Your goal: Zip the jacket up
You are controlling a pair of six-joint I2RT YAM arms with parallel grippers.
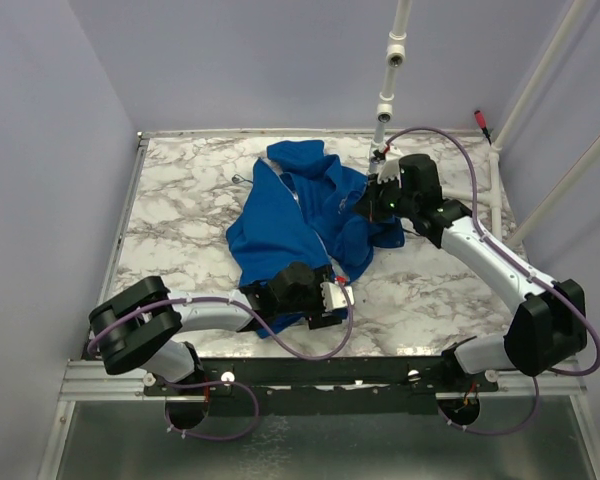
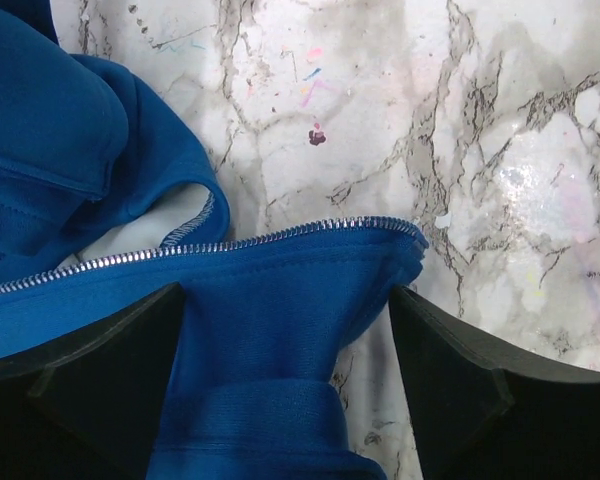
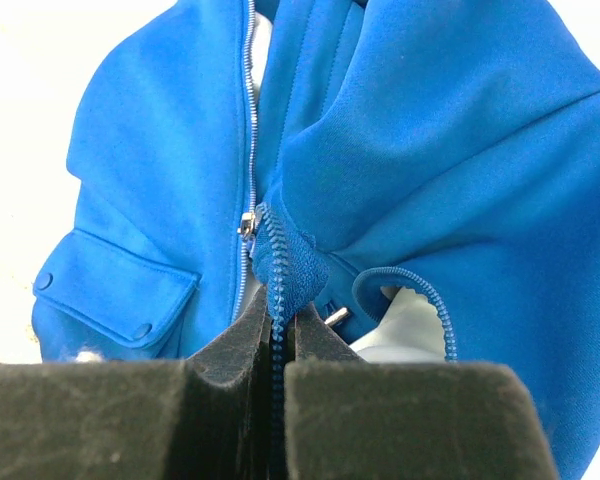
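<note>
The blue jacket (image 1: pixel 300 215) lies all crumpled on the marble table (image 1: pixel 180 190), approx in the middle. One end is close to the arms & the other end goes toward the far side.

The R pincer (image 1: pixel 377 200) is at the far right part of the jacket. In the R wrist cam it is squeezed tight. Its two black fingers (image 3: pixel 130 420) press on a thin blue zipper edge (image 3: pixel 280 260) of the jacket, w/ almost no gap btwn them. Just left of that edge a small silver slider (image 3: pixel 247 225) sits on a line of silver teeth that goes up the cloth. Lower left there is a pocket flap (image 3: pixel 115 290) w/ 2 round snaps.

The L pincer (image 1: pixel 332 296) is at the near edge of the jacket. In the L wrist cam it is spread wide, one black finger (image 2: pixel 70 400) on each side of the blue hem (image 2: pixel 270 350). The cloth lies flat btwn them and is not pinched.

Silver zipper teeth (image 2: pixel 230 238) run across just past the fingers and end at the jacket corner. A bit of white lining (image 2: pixel 130 240) peeks out above the teeth. The table past the cloth has small pink & dark marks (image 2: pixel 317 135) on it.
</note>
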